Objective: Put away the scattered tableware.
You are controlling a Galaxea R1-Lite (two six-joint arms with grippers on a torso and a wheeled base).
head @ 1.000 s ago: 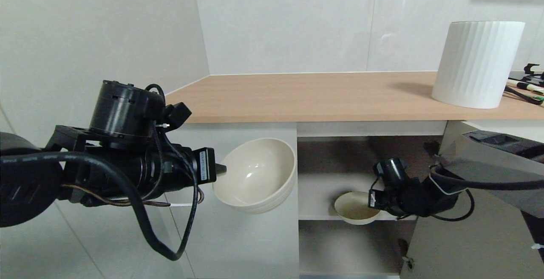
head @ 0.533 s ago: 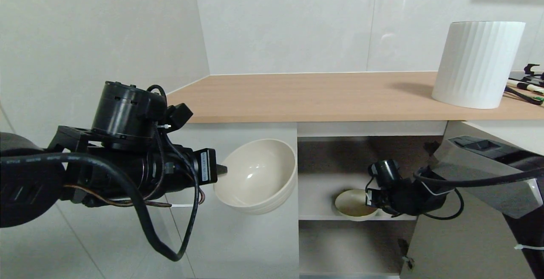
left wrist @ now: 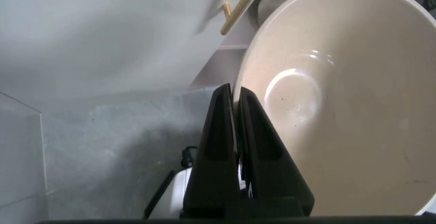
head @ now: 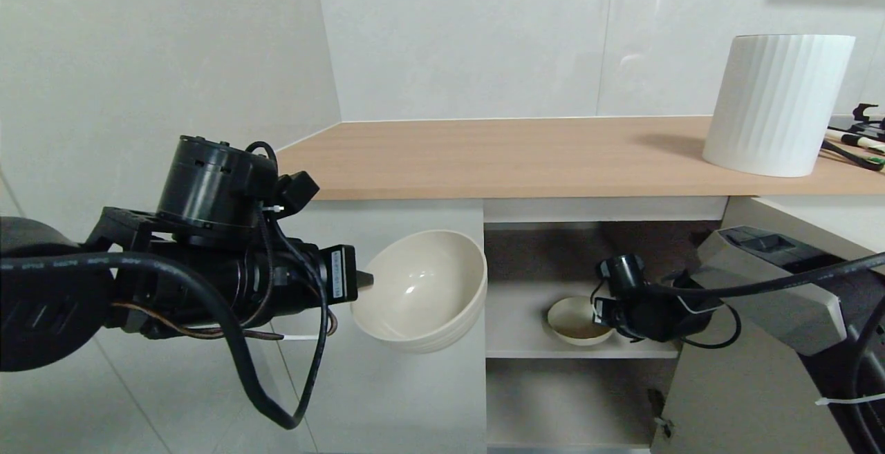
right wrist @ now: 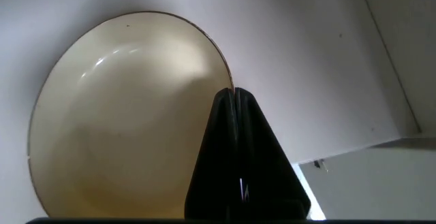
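My left gripper (head: 366,278) is shut on the rim of a large cream bowl (head: 422,291), holding it tilted in the air in front of the closed left cabinet door. In the left wrist view the fingers (left wrist: 235,122) pinch the bowl (left wrist: 340,101) at its edge. My right gripper (head: 600,310) reaches inside the open cabinet, shut on the rim of a small cream dish (head: 576,319) that sits on or just over the middle shelf (head: 525,329). The right wrist view shows the dish (right wrist: 122,108) clamped by the gripper (right wrist: 234,94).
A wooden countertop (head: 511,153) runs above the cabinet, with a tall white ribbed container (head: 778,101) at its right and some utensils (head: 857,139) beyond it. The open cabinet door (head: 733,385) stands at the right. A lower shelf space (head: 567,405) lies beneath.
My right gripper has carried the small dish deeper into the cabinet and onto the middle shelf. The left arm with the large bowl has barely moved.
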